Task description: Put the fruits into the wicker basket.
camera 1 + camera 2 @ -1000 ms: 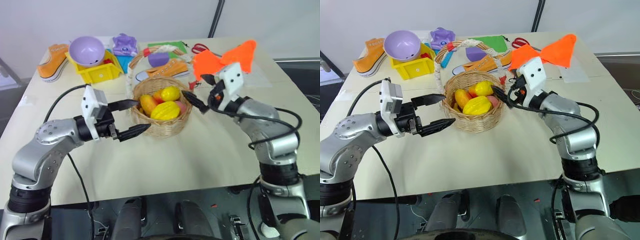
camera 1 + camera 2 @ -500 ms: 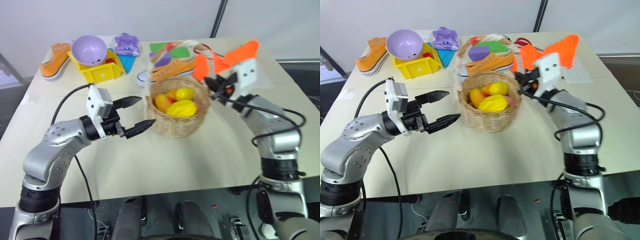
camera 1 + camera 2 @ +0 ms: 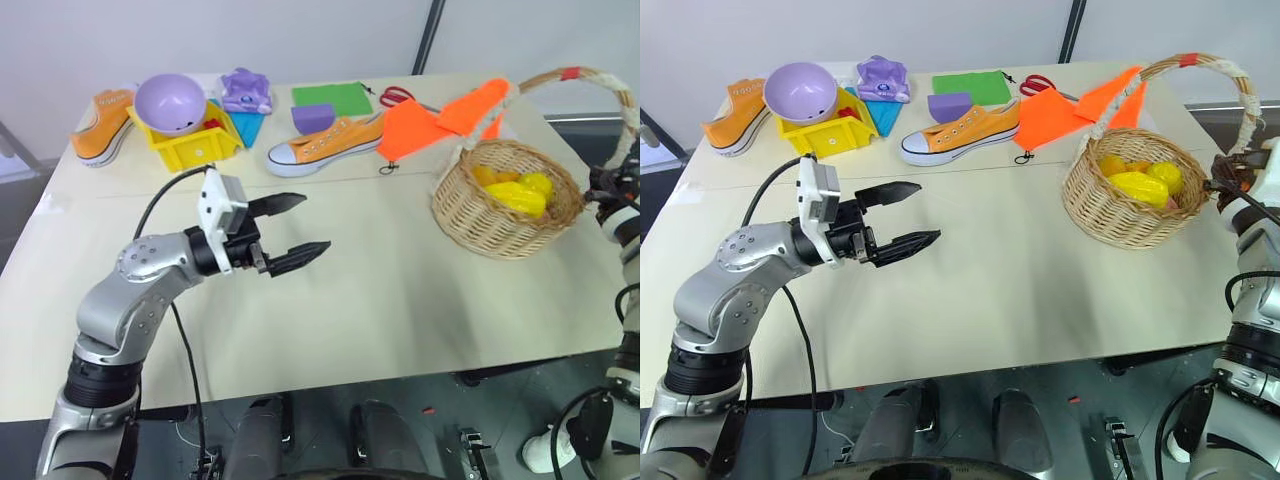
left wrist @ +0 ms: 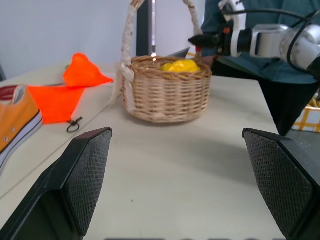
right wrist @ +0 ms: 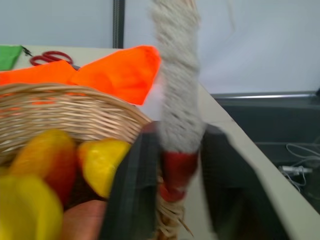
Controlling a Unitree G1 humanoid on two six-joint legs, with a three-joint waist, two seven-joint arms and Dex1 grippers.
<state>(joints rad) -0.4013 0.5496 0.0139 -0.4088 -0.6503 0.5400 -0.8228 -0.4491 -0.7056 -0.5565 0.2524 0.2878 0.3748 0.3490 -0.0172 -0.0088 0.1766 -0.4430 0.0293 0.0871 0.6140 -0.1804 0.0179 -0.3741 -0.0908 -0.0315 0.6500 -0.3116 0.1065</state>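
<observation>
Right wrist view puts you at the heart of it: the fruits (image 5: 102,162), yellow and piled with redder ones, lie inside the wicker basket (image 5: 65,112), and the foot of the basket's cord-wrapped handle (image 5: 176,107), red band and all, stands upright between the two black fingers (image 5: 131,192) of the right gripper (image 5: 172,187). The jaws sit on either side of that handle base; whether they pinch it or merely bracket it, you cannot tell from here.

Seen from the head, the basket rests on the table (image 3: 1040,300) at its right edge, tipped slightly, with the larger yellow fruit (image 3: 1140,187) and the smaller one (image 3: 1167,176) showing above the rim. The handle arches up and over toward your right arm, so its near foot is the part closest to that gripper, which reaches in from the right side.

Your left gripper (image 3: 290,228) hangs over bare table well apart from the basket, jaws spread wide and holding nothing, pointing across toward it.

Judged from this, the fruits are already in; any next move with the basket belongs to the right arm, which is far nearer.
</observation>
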